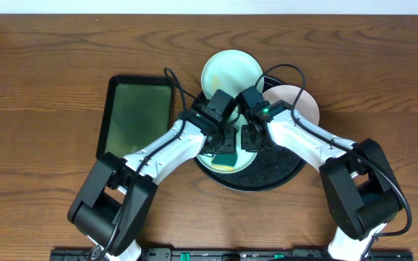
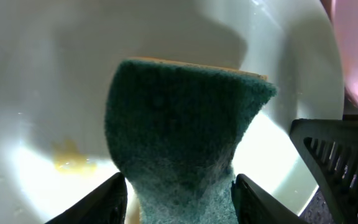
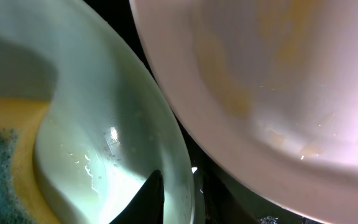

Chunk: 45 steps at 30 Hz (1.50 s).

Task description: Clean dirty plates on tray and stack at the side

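Left gripper [image 2: 179,186] closes on green sponge [image 2: 185,118] on mint plate [image 2: 36,81] (yellow smear [image 2: 73,158]); right gripper [image 1: 255,139] — grip unclear.

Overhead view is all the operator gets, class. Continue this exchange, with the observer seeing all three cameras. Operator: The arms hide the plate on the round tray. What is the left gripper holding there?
Observer: The left gripper is closing on a green sponge with a yellow backing, resting on the mint plate.
Operator: Is any dirt left on that plate?
Observer: Yes, a yellow smear sits beside the sponge, not yet wiped.
Operator: And the white plate?
Observer: The right wrist view shows yellowish streaks across the white plate, so it is dirty too.
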{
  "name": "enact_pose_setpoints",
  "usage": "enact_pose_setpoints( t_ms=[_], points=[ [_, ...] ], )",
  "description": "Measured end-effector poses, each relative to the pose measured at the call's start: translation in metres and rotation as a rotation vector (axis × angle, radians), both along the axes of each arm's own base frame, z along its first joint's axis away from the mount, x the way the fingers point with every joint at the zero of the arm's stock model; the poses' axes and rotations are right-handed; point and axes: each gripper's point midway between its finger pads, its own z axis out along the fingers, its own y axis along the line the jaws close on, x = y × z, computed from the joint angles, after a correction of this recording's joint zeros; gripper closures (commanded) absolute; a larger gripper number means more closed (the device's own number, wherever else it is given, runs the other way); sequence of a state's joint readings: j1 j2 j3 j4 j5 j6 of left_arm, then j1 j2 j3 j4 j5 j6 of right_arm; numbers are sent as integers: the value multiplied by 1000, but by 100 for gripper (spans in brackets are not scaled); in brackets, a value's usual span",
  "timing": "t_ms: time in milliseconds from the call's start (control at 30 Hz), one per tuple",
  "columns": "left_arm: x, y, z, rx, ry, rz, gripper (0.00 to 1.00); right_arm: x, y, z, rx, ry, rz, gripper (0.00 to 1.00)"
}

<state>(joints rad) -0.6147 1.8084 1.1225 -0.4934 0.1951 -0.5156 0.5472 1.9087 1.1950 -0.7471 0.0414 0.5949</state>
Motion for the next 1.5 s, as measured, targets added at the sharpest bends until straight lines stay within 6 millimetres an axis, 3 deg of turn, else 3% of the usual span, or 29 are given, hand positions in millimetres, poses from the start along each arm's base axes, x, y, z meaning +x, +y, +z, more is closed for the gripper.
enact_pose_setpoints(
  t_ms=[400, 633, 833, 1000, 1100, 1267, 1367, 1500],
  points=[
    [-3, 6, -13, 61, 16, 35, 89, -1, -1, 0, 2, 5, -1, 83],
    [3, 36, -15, 227, -38, 122, 92, -2, 3, 0, 23, 17, 4, 86],
    [22, 67, -9, 343, -126, 209, 92, -3, 5, 1, 24, 20, 8, 87],
    [38, 78, 17, 335, -218, 265, 92, -3, 6, 1, 30, 22, 8, 87],
    [51, 68, 41, 231, -282, 290, 92, -3, 6, 1, 30, 22, 8, 87],
    [57, 24, 45, 13, -255, 242, 92, -3, 6, 1, 30, 21, 8, 87],
    [53, 8, 30, -44, -193, 226, 92, -3, 6, 2, 30, 21, 8, 87],
    [46, 3, -3, -35, -108, 221, 92, -4, 6, 1, 33, 25, 9, 88]
  ],
)
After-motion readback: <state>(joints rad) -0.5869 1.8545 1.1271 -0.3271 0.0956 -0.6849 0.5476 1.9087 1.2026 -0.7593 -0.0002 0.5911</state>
